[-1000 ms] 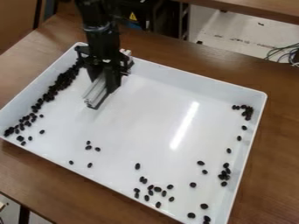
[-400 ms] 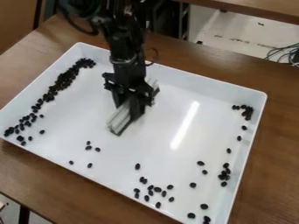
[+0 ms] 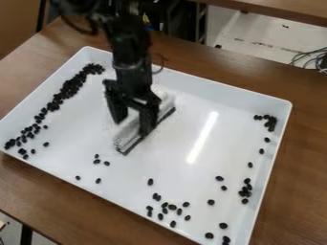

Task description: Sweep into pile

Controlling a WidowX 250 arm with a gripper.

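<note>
And here are the dark beans [image 3: 67, 91], spread about inside the white tray [image 3: 191, 91]! The thickest band hugs the tray's left wall, dense toward the far left corner and thinning into loose beans by the near left corner. A little group of five sits out on the tray's floor toward the near wall, left of the tray's middle. Over to the right, more beans dot the floor along the tray's near wall, with others strung up beside its right wall, and there's a tight clump tucked by the far right corner.

Now to the sweeper [image 3: 125, 137], pale with a dark lower edge, set at a slant inside the tray, left of its middle and well apart from that left-hand band. And the black gripper [image 3: 133, 128] has let it go! The jaws stand parted wider than the sweeper's thickness, one on either side, not gripping it. The black arm [image 3: 129, 48] comes in over the tray's far wall, from the top edge of view.

Outside, a brown wooden table [image 3: 38, 184] carries the tray, while thin cables [image 3: 313, 60] loop beyond its far right corner.
</note>
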